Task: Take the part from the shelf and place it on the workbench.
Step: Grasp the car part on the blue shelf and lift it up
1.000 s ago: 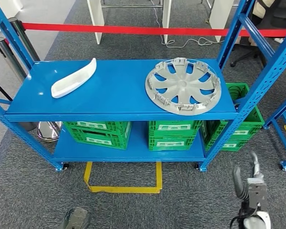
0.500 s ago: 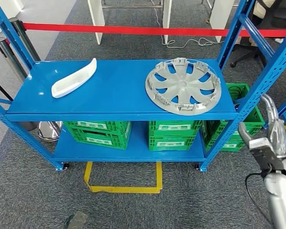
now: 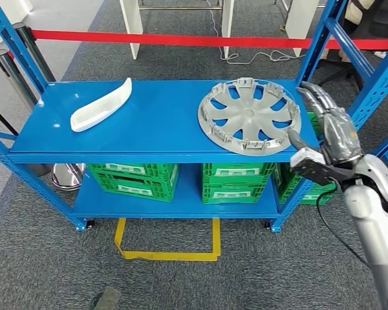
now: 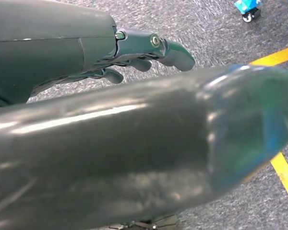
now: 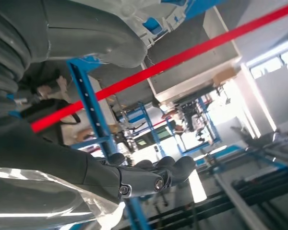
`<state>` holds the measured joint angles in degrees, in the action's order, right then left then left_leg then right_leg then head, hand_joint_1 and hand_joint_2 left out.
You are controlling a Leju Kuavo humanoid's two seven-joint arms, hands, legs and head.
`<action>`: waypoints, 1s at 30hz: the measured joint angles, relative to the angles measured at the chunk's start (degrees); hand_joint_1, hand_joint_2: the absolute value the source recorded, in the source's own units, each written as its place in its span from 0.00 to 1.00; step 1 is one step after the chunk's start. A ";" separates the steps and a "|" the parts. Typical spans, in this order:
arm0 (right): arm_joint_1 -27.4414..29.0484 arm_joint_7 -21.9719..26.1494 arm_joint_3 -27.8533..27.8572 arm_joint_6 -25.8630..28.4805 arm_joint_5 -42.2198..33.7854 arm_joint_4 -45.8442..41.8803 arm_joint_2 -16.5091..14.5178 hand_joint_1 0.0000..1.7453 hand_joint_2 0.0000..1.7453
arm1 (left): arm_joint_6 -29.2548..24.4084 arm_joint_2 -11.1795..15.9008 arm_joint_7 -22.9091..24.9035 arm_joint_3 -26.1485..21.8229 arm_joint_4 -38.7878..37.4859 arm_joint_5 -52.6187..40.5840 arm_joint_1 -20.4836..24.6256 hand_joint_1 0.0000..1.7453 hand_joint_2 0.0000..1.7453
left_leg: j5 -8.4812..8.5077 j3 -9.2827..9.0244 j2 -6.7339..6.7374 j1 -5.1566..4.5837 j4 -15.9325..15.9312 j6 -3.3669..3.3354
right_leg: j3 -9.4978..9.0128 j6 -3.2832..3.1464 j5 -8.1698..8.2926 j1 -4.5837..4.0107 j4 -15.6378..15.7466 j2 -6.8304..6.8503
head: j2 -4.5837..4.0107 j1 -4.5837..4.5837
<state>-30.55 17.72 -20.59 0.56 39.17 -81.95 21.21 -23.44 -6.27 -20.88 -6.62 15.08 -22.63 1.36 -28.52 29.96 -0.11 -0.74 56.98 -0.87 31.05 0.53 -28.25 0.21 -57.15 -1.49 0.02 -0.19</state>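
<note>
At the near right of the head view, right hand (image 3: 328, 132) is raised at the shelf's right end, fingers spread wide, holding nothing, thumb just beside the near-right rim of the hubcap (image 3: 249, 116); can't tell if it touches. Left hand (image 4: 99, 57) hangs over grey carpet (image 3: 35, 258) in the left wrist view, fingers loosely extended, holding nothing. Yellow tape outline (image 3: 167, 242) on the floor in front of the rack. Green crates (image 3: 133, 181) on the lower level. Blue shelf (image 3: 152, 123) top level carries the hubcap lying flat, inner face up, at the right, and a white elongated trim part (image 3: 100, 105) at the left, well apart. Behind the rack, red barrier tape (image 3: 182, 40) runs across
</note>
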 joint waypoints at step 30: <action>-7.14 -18.73 -17.35 5.97 13.58 16.16 -1.45 0.00 1.00 | 6.94 -0.91 0.63 0.04 -2.10 -5.21 1.32 0.00 0.00 | -1.82 3.36 0.28 0.73 4.58 1.22 | 2.64 0.18 0.54 1.12 -1.27 1.38 | 0.00 -0.12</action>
<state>-37.69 -1.00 -37.94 6.52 52.76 -65.79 19.76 -16.49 -7.19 -20.26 -6.58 12.97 -27.85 2.68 -30.34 33.32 0.18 -0.01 61.56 0.34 33.69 0.70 -27.71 1.33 -58.41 -0.11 0.02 -0.31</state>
